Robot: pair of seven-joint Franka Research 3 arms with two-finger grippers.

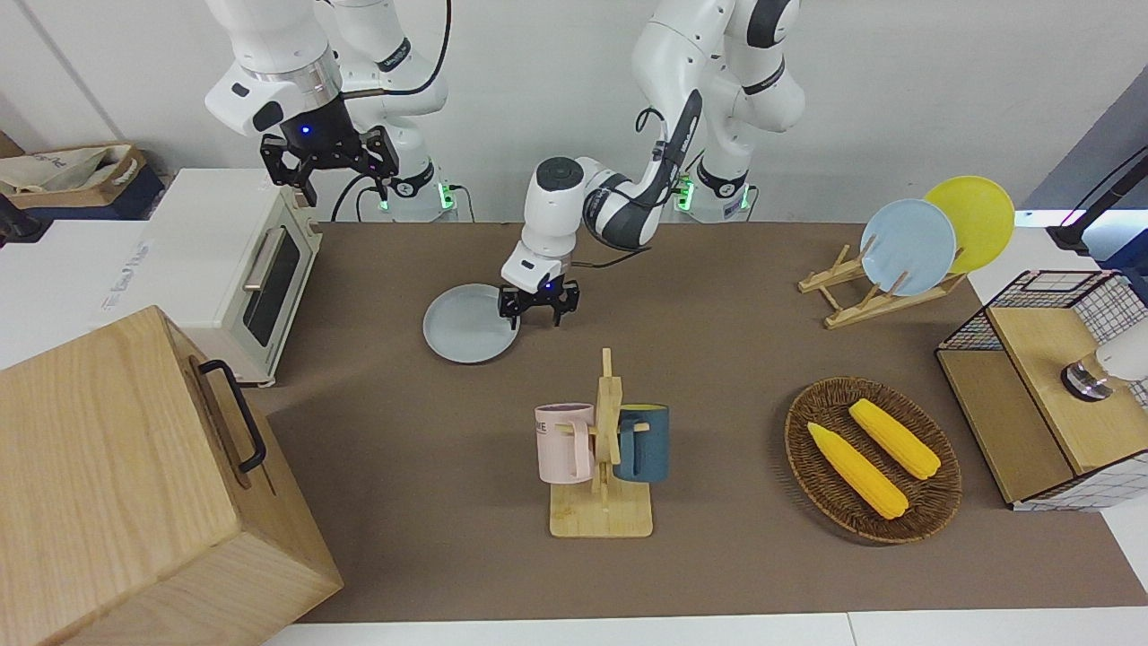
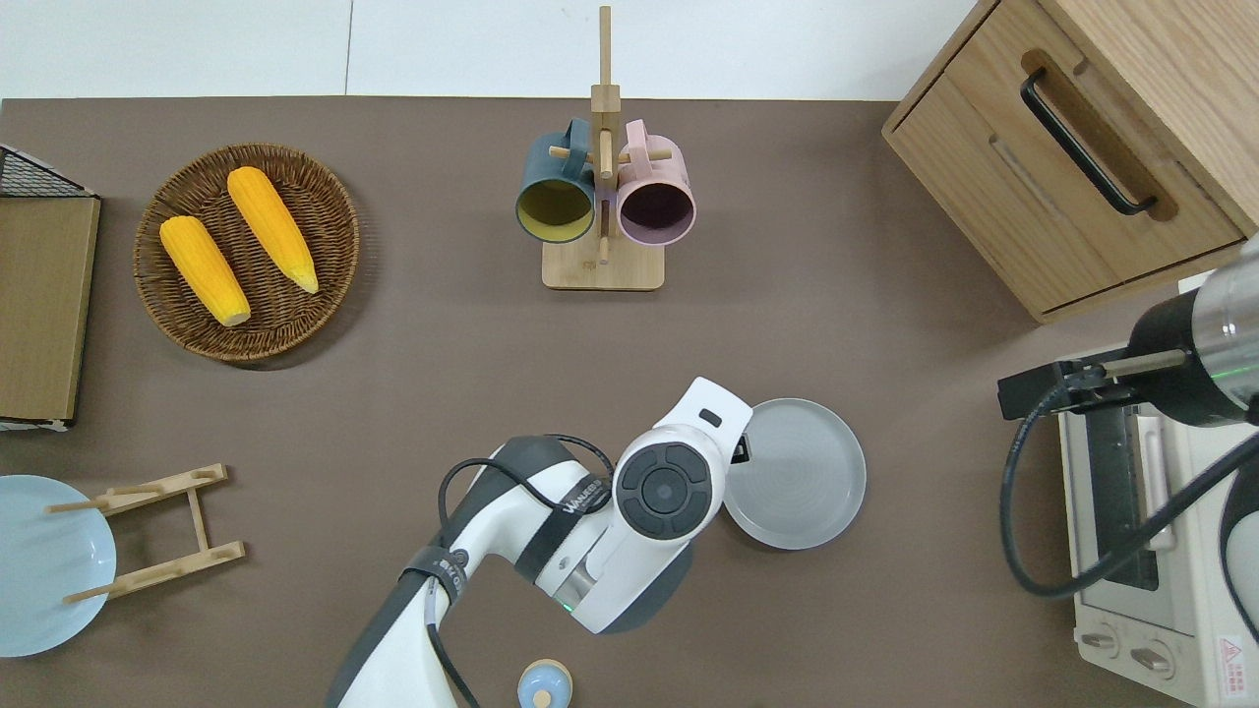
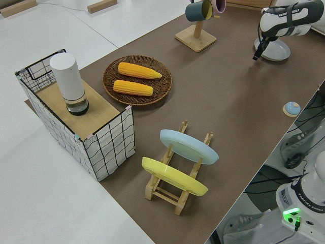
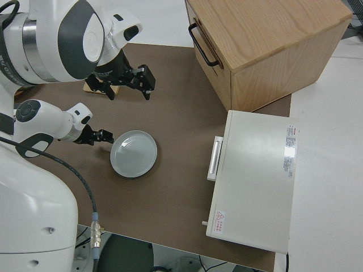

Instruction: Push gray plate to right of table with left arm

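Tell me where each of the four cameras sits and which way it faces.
Front: across the table, facing both arms; left gripper open beside the gray plate.
Overhead: straight down on the table; left arm, gray plate.
Left side: raised at the table's end near the plate rack, looking along it.
Right side: above the right gripper, over the toaster oven.
Shared: all four show the gray plate.
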